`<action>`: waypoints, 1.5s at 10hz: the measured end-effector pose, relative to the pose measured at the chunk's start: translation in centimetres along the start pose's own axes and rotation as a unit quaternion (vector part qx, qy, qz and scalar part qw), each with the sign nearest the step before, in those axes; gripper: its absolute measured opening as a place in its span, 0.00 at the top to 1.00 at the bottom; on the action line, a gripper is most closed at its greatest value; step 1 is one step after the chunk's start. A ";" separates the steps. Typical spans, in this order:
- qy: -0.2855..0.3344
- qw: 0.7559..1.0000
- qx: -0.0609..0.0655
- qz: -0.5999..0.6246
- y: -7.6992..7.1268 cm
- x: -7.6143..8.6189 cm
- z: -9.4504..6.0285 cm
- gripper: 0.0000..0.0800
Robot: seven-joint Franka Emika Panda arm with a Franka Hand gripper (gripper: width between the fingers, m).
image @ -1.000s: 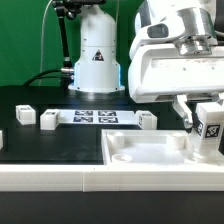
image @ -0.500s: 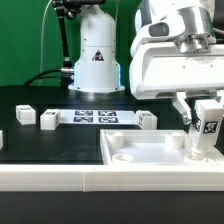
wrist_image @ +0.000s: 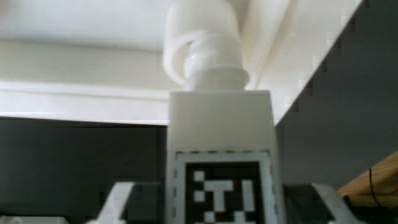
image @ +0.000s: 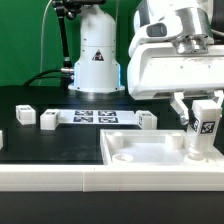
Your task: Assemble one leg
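My gripper (image: pixel 203 108) is shut on a leg (image: pixel 204 128), a small white post with a black-and-white tag facing the camera. I hold it upright at the exterior view's right, its lower end at the near right corner of the large flat white square piece (image: pixel 140 150). In the wrist view the leg (wrist_image: pixel 222 125) fills the centre between my fingers (wrist_image: pixel 125 200), and its narrow round end meets the white square piece (wrist_image: pixel 80 70). Whether it is seated in the corner recess I cannot tell.
Four loose pieces lie on the black table: one (image: pixel 24 114) at the left edge, two more at the left, and one (image: pixel 147 120) near the middle. The marker board (image: pixel 95 117) lies between them. The arm's white base (image: pixel 97 55) stands behind.
The held leg and my gripper have shifted slightly toward the exterior view's left. Nothing else has moved.
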State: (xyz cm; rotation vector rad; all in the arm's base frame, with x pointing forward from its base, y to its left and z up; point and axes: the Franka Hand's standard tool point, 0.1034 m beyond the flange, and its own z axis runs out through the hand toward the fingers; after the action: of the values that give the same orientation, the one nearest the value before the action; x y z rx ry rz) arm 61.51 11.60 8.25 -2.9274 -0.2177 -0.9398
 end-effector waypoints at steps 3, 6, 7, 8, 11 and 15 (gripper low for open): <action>-0.003 1.000 -0.001 0.001 0.2 -0.7 0.4 0.64; -0.013 1.000 -0.001 0.000 -0.2 -2.7 0.6 0.64; -0.019 1.000 0.000 0.000 -0.5 -3.2 0.3 0.64; -0.025 1.000 0.001 0.001 -0.5 -3.3 0.3 0.64; -0.037 0.999 0.003 0.002 -0.5 -3.5 0.5 0.50; -0.038 0.999 0.003 0.002 -0.5 -3.5 0.5 0.19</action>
State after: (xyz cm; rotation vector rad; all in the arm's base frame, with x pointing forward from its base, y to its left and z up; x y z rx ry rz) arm 58.90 11.70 5.79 -2.9603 -0.2189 -0.8280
